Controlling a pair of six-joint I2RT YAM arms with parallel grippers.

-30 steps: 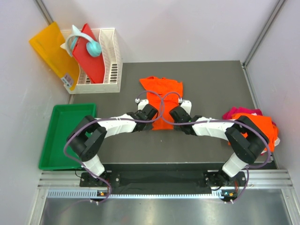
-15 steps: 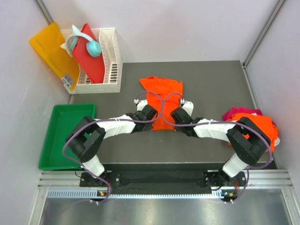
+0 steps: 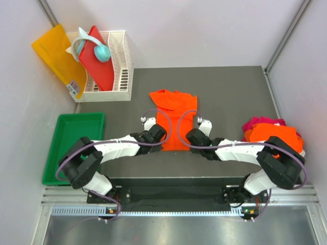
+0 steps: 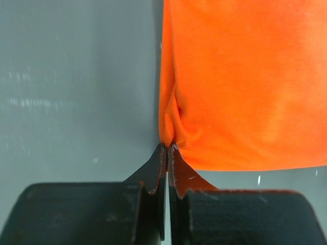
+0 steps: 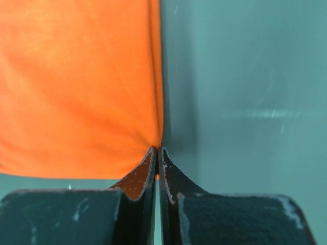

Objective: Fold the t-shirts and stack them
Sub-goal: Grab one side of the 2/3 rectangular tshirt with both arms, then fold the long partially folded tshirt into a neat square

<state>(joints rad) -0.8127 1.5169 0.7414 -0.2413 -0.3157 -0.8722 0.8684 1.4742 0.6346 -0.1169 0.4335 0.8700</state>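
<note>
The orange t-shirt [image 3: 173, 115] lies flat in the middle of the table [image 3: 230, 87]. It is long from front to back, with the neck far away and the bottom edge near the arms. The left hand [image 4: 167, 148] is pinched tight on the near left corner. The right hand [image 5: 157, 150] is pinched tight on the near right corner. The rest of the shirt stretches away from both hands, so the fold likely goes forward, toward the neck. More shirts, orange and pink, sit in a pile [image 3: 271, 130] at the table's right edge.
</note>
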